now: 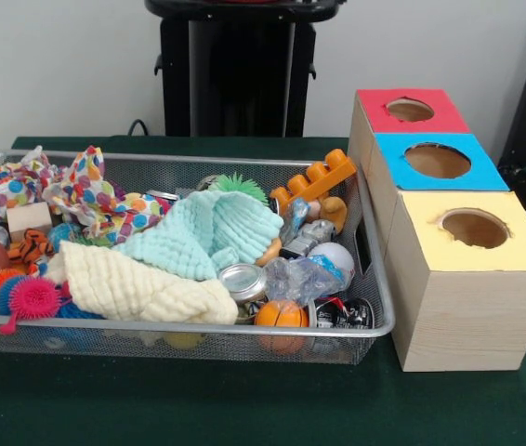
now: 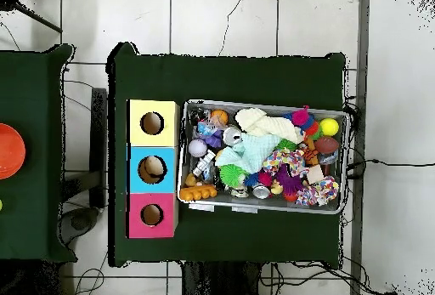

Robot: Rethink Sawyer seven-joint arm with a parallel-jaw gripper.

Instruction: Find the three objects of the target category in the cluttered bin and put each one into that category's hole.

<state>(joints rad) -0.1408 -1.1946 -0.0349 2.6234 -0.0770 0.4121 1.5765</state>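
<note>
The silver wire-mesh bin (image 1: 198, 328) sits on the green table, full of clutter; in the overhead view (image 2: 255, 211) it lies right of the boxes. One crushed clear plastic bottle with blue print (image 1: 302, 277) lies near the bin's front right, beside a shiny can (image 1: 243, 281) and a white ball (image 1: 334, 256). A second clear crinkly piece with blue (image 1: 294, 216) lies by the orange block (image 1: 315, 180); I cannot tell if it is a bottle. Any third bottle is hidden. The gripper shows in neither view.
Three wooden boxes with round holes stand right of the bin: red top (image 1: 374, 105), blue top (image 1: 395, 156), yellow top (image 1: 430, 212). A mint cloth (image 1: 209, 232) and a cream cloth (image 1: 142, 284) cover much of the bin. The pedestal (image 1: 235, 74) stands behind.
</note>
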